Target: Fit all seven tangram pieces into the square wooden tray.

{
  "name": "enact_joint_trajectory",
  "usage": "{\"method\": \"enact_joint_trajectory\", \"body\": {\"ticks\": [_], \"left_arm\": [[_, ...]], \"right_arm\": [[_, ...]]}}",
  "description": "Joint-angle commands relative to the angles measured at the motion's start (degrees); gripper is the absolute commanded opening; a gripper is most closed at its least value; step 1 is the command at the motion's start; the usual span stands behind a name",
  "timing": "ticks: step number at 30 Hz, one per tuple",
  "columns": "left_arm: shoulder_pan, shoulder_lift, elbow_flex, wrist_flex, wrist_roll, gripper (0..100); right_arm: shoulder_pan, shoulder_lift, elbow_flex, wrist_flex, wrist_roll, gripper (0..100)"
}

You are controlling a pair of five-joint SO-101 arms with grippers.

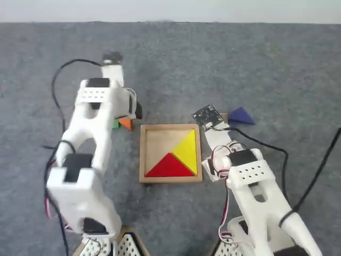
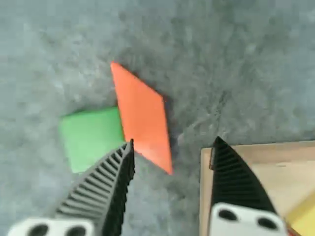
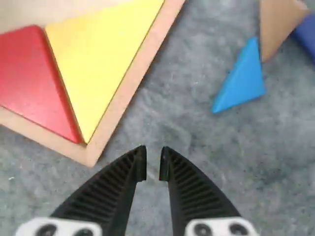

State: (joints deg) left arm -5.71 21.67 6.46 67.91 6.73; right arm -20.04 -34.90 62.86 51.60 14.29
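Note:
The square wooden tray [image 1: 143,154] holds a red triangle [image 1: 169,167] and a yellow triangle [image 1: 187,149] in its near right part. Just off the tray's far left corner lie an orange parallelogram [image 2: 142,115] and a green square [image 2: 91,137], touching each other. My left gripper [image 2: 173,146] hangs open above them, one finger by the green square, the other over the tray's rim [image 2: 246,150]. My right gripper [image 3: 152,163] is shut on nothing, low over the carpet beside the tray's outer edge [image 3: 133,83]. A light blue triangle [image 3: 241,78] lies beyond it.
A tan piece [image 3: 280,19] and a dark blue piece [image 3: 305,32] lie past the light blue triangle, right of the tray's far corner [image 1: 241,116]. Grey carpet covers the table. Black cables trail off both arms.

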Motion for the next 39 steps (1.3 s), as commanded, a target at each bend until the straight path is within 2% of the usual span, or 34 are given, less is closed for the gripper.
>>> {"method": "enact_joint_trajectory", "body": {"ticks": [1, 14, 19, 28, 30, 34, 39], "left_arm": [[0.35, 3.43, -5.49, -0.44, -2.11, 25], [-4.04, 13.10, -16.75, 0.00, -7.21, 22], [-3.60, 13.71, -17.36, 2.11, -7.38, 12], [-3.43, 10.11, -17.36, 6.51, -10.73, 5], [-1.85, 8.00, -17.36, 8.26, -11.52, 1], [2.73, 2.11, -17.27, 14.33, -12.57, 1], [12.75, -6.59, -16.84, 22.95, -18.29, 1]], "right_arm": [[-0.66, 2.15, -0.44, -2.15, 0.35, 6.1], [-0.66, 4.62, -0.70, -3.74, 0.53, 6.1], [-0.66, 4.62, -0.53, -4.00, 0.53, 6.1], [-0.66, 4.62, -0.53, -4.00, 0.53, 6.1], [-0.66, 4.62, -0.53, -4.00, 0.62, 6.1], [-0.48, 4.35, -0.53, -4.09, 0.35, 6.0], [-0.31, 4.09, -0.44, -4.00, 0.53, 5.8]]}}
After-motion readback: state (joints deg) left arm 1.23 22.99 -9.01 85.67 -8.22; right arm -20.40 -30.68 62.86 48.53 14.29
